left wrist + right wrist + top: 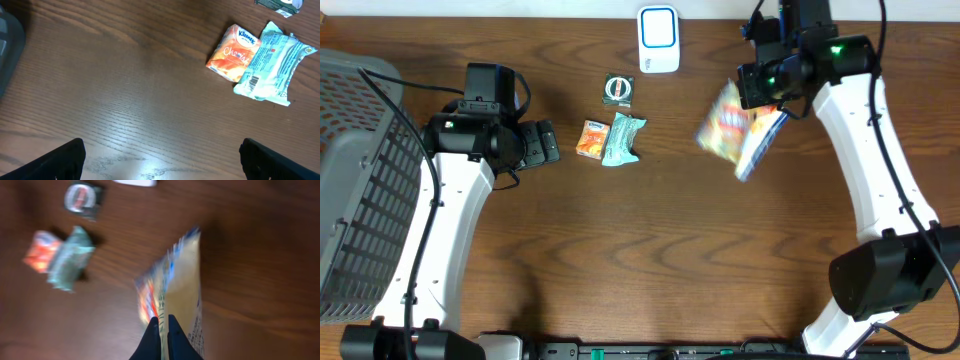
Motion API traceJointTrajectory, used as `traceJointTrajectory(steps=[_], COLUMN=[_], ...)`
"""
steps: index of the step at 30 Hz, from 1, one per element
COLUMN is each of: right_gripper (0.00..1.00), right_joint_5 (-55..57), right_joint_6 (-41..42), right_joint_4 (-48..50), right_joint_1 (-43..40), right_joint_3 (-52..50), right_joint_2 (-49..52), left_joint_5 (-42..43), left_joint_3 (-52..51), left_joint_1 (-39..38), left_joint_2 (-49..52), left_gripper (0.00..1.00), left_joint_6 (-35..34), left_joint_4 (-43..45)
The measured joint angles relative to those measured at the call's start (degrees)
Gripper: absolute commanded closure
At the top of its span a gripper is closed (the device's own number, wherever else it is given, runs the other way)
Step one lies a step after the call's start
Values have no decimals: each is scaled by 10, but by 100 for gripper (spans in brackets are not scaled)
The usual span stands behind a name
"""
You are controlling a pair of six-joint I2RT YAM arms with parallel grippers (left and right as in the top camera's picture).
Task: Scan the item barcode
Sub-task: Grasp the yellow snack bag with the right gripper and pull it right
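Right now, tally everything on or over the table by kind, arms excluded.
Orange Kleenex tissue pack: 1
Pale green wrapped packet: 1
Small dark packet: 1
Snack bag in right gripper: 1
White scanner: 1
Grey basket: 1
Total: 6

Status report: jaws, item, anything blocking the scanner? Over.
Left jaws open, empty. Right jaws shut on yellow-and-blue crinkly snack bag. Nothing between it and white rounded scanner.
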Motion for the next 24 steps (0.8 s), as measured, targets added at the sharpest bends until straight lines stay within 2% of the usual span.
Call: traceJointTrajectory(steps=[2,5,7,12,16,19,24], right_gripper=[99,76,69,32,18,2,1], right_joint_5=[45,80,92,100,101,116,212], right_joint_6=[5,13,13,3,-2,11,73], right_joint_4=[-7,-8,-9,-24,-30,-33,-32], right_joint_1=[11,14,14,16,25,46,97], right_joint_3=[-2,-12,-18,-50,-84,-124,-198], right_joint_2=[5,18,24,42,42,42,43], left_joint_5=[0,0,0,0,0,0,0], left_joint_3=[0,0,0,0,0,0,0], left_joint_1=[0,0,0,0,0,0,0], left_joint_2=[0,0,0,0,0,0,0], left_gripper=[2,2,2,2,2,2,2], left_joint_6=[0,0,0,0,0,0,0], left_joint_4=[0,0,0,0,0,0,0])
